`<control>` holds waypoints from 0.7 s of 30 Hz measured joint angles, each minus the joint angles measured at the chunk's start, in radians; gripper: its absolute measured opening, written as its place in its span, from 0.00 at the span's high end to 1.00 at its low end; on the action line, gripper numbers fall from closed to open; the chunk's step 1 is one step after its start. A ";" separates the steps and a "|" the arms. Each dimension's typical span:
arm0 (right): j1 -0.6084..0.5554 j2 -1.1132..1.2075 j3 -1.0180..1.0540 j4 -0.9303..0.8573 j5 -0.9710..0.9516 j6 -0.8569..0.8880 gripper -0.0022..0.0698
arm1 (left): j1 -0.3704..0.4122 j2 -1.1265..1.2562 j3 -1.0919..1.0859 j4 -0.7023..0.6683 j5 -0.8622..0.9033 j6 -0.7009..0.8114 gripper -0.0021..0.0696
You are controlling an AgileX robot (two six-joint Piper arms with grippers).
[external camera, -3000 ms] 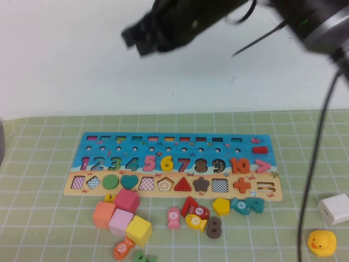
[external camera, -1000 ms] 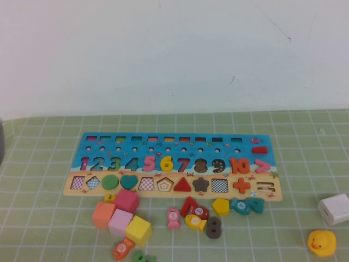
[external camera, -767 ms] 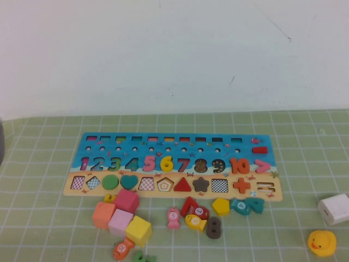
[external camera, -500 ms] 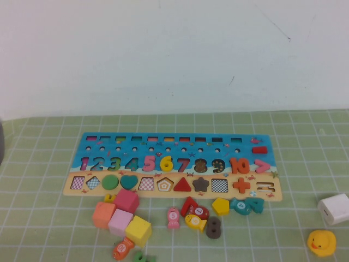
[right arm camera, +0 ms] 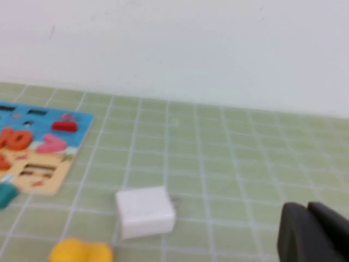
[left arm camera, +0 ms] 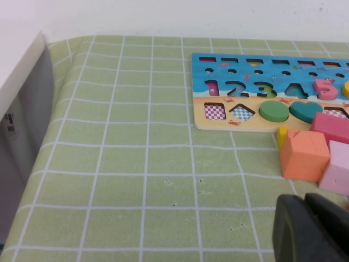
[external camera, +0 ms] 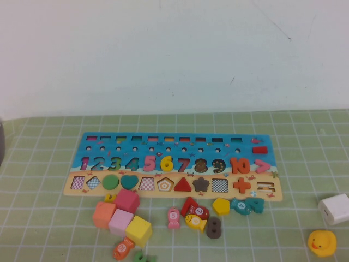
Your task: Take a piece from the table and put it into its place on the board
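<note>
overhead, the green checked tablecloth (external camera: pixel 49 218) carries the long flat wooden puzzle board (external camera: pixel 173 165), blue above and tan below, lying flat. the small yellow wooden numeral 6 (external camera: pixel 167 163) sits in the board's digit row, between the pink 5 and the red 7. neither arm appears from this camera. just off the board's tan edge lies a scatter of loose pieces: the orange cube (external camera: pixel 103 214), the yellow cube (external camera: pixel 138 230) and the yellow pentagon piece (external camera: pixel 220 206). further from the board's right end stand the white box (external camera: pixel 335 208) and the yellow rubber duck (external camera: pixel 321 243).

only the wrist cameras show the grippers. the left gripper (left arm camera: pixel 308 229) hangs raised beside the orange cube off the board's left end, its dark fingers pressed together on nothing. the right gripper (right arm camera: pixel 312 233) hovers past the white box, beyond the board's right end, its fingers likewise closed and empty.
</note>
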State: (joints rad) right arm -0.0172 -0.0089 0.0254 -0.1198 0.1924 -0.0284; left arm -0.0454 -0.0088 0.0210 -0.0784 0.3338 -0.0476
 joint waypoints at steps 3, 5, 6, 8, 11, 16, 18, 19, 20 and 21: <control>0.000 0.000 0.000 0.128 0.084 -0.100 0.97 | 0.000 0.000 0.000 0.000 0.000 0.000 0.97; 0.000 0.000 0.000 0.166 0.147 -0.129 0.97 | 0.000 0.000 0.000 0.000 0.000 0.000 0.97; 0.000 0.000 0.000 0.166 0.152 -0.131 0.97 | 0.000 0.000 0.000 0.000 0.000 0.000 0.97; 0.000 0.000 0.000 0.156 0.154 -0.119 0.97 | 0.000 0.000 0.000 0.000 0.000 0.000 0.97; 0.008 0.000 0.000 0.110 0.158 -0.031 0.97 | 0.000 0.000 0.000 0.000 0.000 0.000 0.97; 0.022 0.000 0.000 0.065 0.158 0.081 0.97 | 0.000 0.000 0.000 0.000 0.000 0.000 0.97; 0.025 0.000 0.000 0.063 0.158 0.091 0.97 | 0.000 0.000 0.000 0.000 0.000 0.000 0.97; 0.026 0.000 0.000 0.061 0.160 0.093 0.97 | 0.000 0.000 0.000 0.000 0.000 0.000 0.97; 0.028 0.000 0.000 0.059 0.160 0.095 0.97 | 0.000 0.000 0.000 0.000 0.000 0.000 0.97; 0.028 0.000 0.000 0.059 0.160 0.097 0.97 | 0.000 0.000 0.000 0.000 0.000 0.000 0.97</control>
State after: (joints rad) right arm 0.0105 -0.0089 0.0254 -0.0606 0.3525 0.0683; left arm -0.0454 -0.0088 0.0210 -0.0784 0.3338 -0.0476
